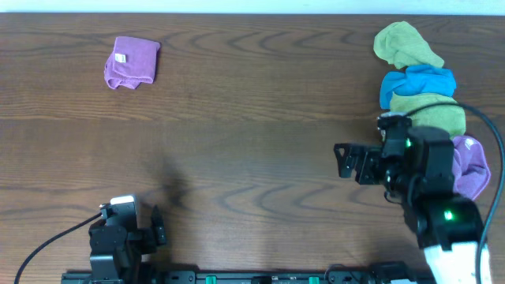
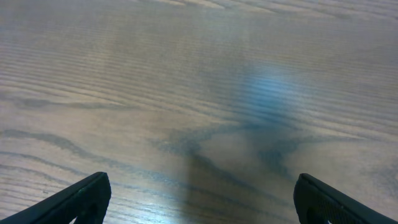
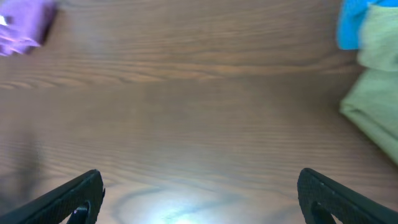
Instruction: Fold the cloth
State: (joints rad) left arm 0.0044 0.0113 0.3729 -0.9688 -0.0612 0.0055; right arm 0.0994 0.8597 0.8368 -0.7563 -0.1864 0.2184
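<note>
I see the cloth (image 1: 132,61) lying bunched and folded at the far left of the table (image 1: 252,118), well apart from both grippers. My left gripper (image 1: 158,227) sits at the near edge, jaws apart and empty. My right gripper (image 1: 345,161) hovers mid-right, jaws wide and empty.

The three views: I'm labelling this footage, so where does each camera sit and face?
Overhead: above the table, looking straight down; left hand, right hand.
Left wrist: on the left arm, facing bare wood; its fingertips.
Right wrist: on the right arm, facing the mauve cloth; its fingertips.
Shared: overhead and right wrist both show that cloth.
</note>
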